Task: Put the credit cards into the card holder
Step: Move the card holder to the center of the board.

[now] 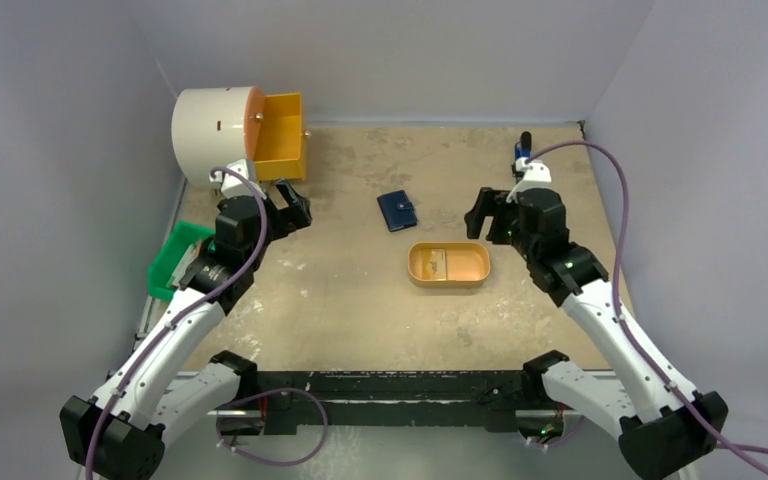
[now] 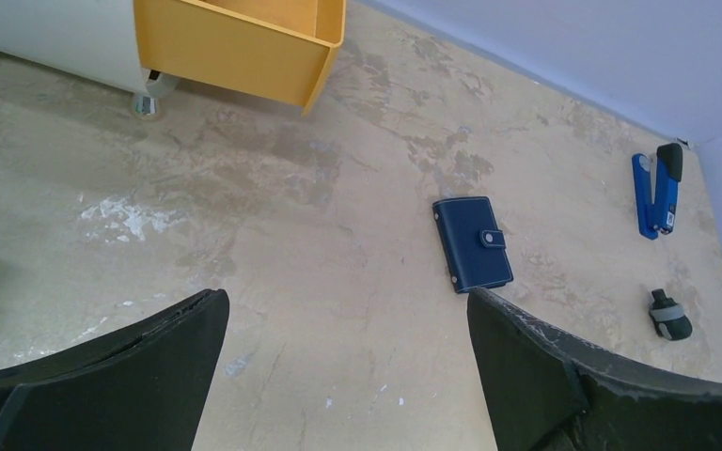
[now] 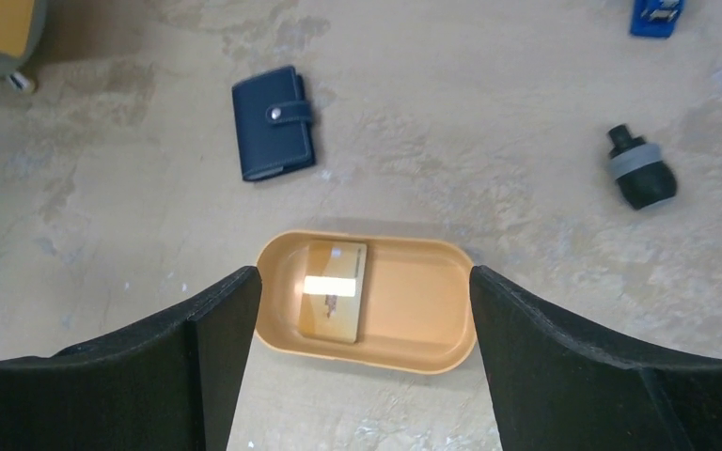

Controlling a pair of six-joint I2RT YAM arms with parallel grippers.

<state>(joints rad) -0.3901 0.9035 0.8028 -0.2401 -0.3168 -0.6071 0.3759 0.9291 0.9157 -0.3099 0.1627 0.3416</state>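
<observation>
The card holder (image 1: pixel 396 210), a navy snap-tab wallet, lies closed on the table at mid-back; it also shows in the left wrist view (image 2: pixel 473 242) and the right wrist view (image 3: pixel 274 122). A tan credit card (image 3: pixel 333 291) lies flat in the left half of an orange oval tray (image 3: pixel 432 310), also seen from above (image 1: pixel 433 264); whether more cards lie beneath it I cannot tell. My left gripper (image 2: pixel 346 301) hovers open and holds nothing, to the left of the wallet (image 1: pixel 295 208). My right gripper (image 3: pixel 364 274) is open and holds nothing, just behind the tray's right end.
A white drum with a yellow drawer (image 1: pixel 280 140) pulled open stands at the back left. A green bin (image 1: pixel 175 258) sits at the left edge. A blue stapler (image 2: pixel 658 188) and a small black-and-grey object (image 3: pixel 639 169) lie at the back right near the wall.
</observation>
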